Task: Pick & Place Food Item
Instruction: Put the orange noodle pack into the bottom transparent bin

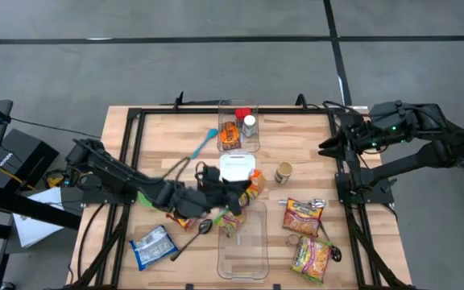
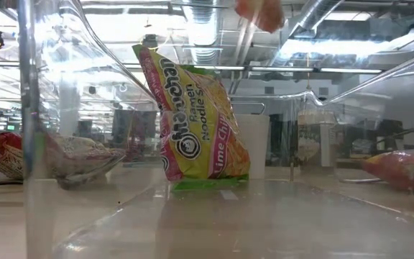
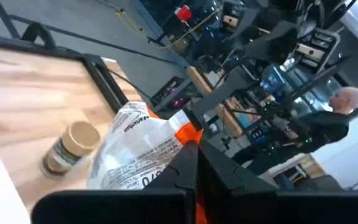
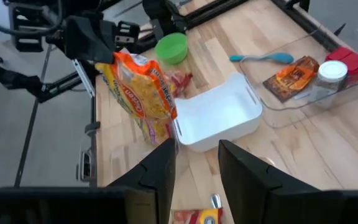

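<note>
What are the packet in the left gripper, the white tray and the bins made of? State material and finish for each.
Packet in the left gripper: likely thin plastic film, glossy; it crinkles and carries bright print.
White tray: probably molded plastic, smooth and matte; even colour, rounded rim.
Bins: clear rigid plastic, shiny; the table shows through the walls.
Table: pale wood, visible grain.

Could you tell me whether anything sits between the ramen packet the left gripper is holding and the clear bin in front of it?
Nothing visible does. The left gripper, shut on the orange ramen packet, hangs over the clear bin, which already holds one ramen packet.
</note>
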You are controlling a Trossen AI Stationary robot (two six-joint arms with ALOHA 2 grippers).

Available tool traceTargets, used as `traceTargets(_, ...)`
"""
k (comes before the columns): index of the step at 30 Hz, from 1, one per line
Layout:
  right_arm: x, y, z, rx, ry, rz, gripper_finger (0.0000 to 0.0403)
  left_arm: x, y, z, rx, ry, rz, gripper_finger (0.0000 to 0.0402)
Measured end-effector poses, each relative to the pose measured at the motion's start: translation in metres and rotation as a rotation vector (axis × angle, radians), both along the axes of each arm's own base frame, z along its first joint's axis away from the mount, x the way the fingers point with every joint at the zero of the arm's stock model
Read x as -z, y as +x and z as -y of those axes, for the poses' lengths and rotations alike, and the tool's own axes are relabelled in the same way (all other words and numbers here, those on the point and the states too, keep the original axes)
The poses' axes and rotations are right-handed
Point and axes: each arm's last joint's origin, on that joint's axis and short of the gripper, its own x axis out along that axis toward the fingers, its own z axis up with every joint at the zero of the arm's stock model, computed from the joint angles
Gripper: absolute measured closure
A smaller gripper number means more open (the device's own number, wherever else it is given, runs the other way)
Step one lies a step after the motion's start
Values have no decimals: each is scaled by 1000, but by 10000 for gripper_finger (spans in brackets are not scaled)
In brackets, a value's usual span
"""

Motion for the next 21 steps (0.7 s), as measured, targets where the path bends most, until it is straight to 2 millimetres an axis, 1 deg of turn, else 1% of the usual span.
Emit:
traceTargets(7,-1,-17,-1,-19,8,17,287,31,16,35,-11,-53,82,401)
traceTargets(11,-2,-19,0,-13,17,20,287,49,19,54,6,-64,96,401)
traceTargets(14,-1,-24,0,-14,17,20,287,55,17,66,26,-63,87,401)
traceTargets(21,-1,-28,0,-13,18,24,287,60,6,83,17,-33,51,401)
